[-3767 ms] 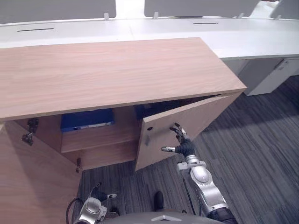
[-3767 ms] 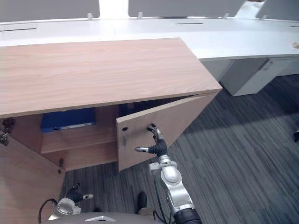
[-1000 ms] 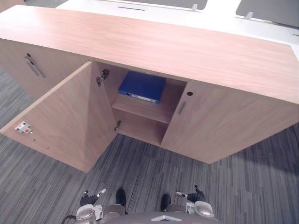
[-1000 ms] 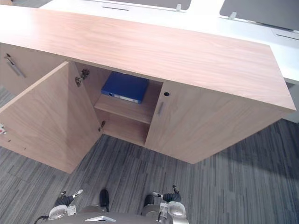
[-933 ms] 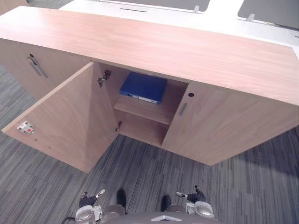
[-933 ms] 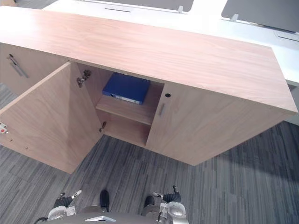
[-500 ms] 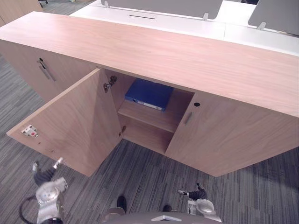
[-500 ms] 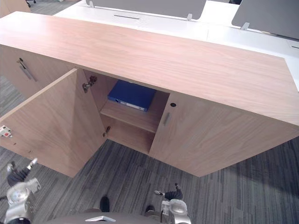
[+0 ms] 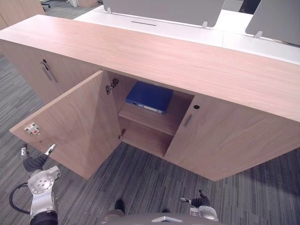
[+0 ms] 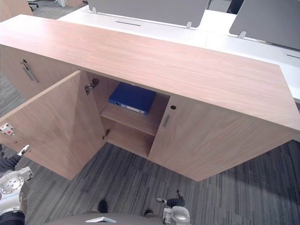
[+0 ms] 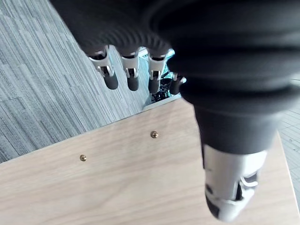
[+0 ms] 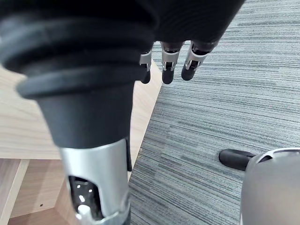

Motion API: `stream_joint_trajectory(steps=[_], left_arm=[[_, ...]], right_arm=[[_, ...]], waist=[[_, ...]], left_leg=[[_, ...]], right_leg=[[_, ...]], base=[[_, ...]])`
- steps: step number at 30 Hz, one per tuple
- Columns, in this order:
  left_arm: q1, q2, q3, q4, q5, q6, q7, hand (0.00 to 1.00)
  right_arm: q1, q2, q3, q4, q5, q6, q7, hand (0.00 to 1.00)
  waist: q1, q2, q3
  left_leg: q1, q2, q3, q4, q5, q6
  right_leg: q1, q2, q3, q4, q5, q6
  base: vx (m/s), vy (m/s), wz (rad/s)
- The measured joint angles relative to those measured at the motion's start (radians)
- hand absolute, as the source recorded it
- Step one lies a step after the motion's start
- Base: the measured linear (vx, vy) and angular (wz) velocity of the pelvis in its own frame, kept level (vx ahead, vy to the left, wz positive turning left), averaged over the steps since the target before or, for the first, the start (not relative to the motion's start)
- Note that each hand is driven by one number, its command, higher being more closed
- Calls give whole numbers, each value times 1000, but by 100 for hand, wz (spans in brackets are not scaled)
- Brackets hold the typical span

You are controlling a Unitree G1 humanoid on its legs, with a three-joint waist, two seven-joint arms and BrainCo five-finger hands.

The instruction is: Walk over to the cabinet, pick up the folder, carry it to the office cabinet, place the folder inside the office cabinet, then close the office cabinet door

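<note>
A blue folder [image 9: 149,97] lies flat on the upper shelf inside the wooden office cabinet [image 9: 187,65]. The cabinet's left door [image 9: 75,124] stands wide open, and the right door [image 9: 225,140] is closed. My left hand [image 9: 35,161] is raised beside the open door's free edge, fingers [image 11: 132,79] straight and holding nothing, with the door's wood panel just past them. My right hand [image 9: 199,202] hangs low in front of the closed door, over the carpet, its fingers [image 12: 168,65] relaxed and empty.
Left of the open door is another closed cabinet door with a metal handle [image 9: 47,71]. White desks [image 9: 187,29] with grey screens [image 9: 164,8] stand behind the cabinet. Grey carpet [image 9: 140,178] lies in front.
The right door, ajar with my right hand on it 3.8 s ago, is now closed, and that hand has dropped. My left hand has risen beside the open left door. The camera has shifted.
</note>
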Motion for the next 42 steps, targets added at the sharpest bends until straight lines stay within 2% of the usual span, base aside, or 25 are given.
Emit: stream_joint_trajectory(steps=[10, 16, 27, 34, 42], left_arm=[[17, -5, 30, -24, -27, 0, 21, 0], [26, -4, 70, -39, -41, 0, 19, 0], [-13, 100, 68, -21, 5, 8, -4, 0], [-78, 171, 44, 52, 39, 16, -32, 0], [-85, 185, 7, 93, 47, 24, -48, 0]], right_arm=[[-3, 0, -2, 6, 0, 18, 0, 0], [-2, -1, -1, 6, -1, 18, 1, 0], [4, -8, 1, 15, -1, 18, 13, 0], [5, -40, 1, 33, -1, 18, 37, 0], [6, -48, 0, 35, -1, 18, 38, 0]], waist=[[3, -5, -3], [4, -6, -4], [6, -7, -5], [3, -6, -4], [6, -10, -6]], left_leg=[[5, -1, 8, 0, -3, 3], [20, -1, 10, 0, -6, 4], [15, -2, 10, 0, -11, 4], [16, -2, 15, 0, -15, 2], [13, -2, 33, 0, -20, 4]], right_leg=[[3, 1, 6, -2, 5, 7], [17, 0, 9, -4, 0, -2], [16, 0, 12, -10, -1, -1], [14, 2, 19, -12, -1, -1], [-1, 1, 38, -10, -1, -2]], base=[[1, -1, 0], [-23, -2, 0], [-3, 0, 0], [0, 0, 0], [-6, 1, -6]])
